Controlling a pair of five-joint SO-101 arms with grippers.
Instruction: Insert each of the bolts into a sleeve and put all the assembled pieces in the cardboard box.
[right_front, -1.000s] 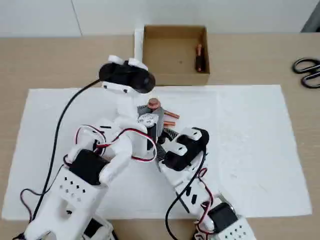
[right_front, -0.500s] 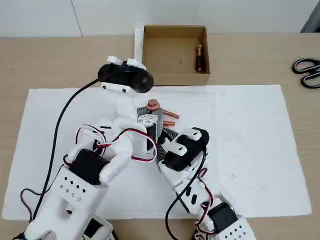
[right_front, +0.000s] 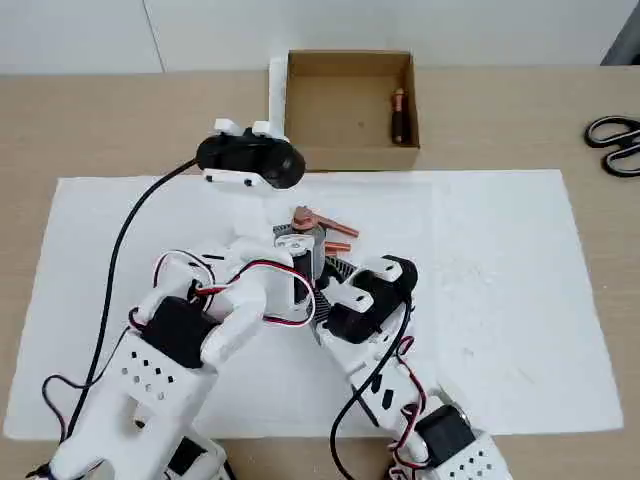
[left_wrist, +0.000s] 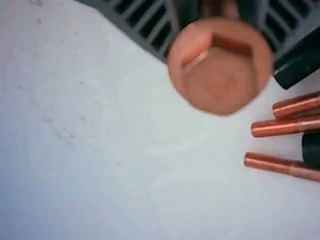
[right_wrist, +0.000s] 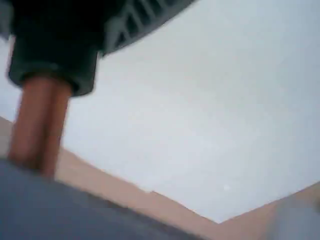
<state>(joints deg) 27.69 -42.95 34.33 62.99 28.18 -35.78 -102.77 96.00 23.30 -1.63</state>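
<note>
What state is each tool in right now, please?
Left tool: closed on the copper bolt.
Right tool: cannot be told.

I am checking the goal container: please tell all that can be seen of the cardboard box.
The cardboard box is brown, rectangular and open on top, with low walls. It stands on the wooden table, just beyond the white sheet. Inside, one copper bolt in a dark sleeve lies along its right wall.
</note>
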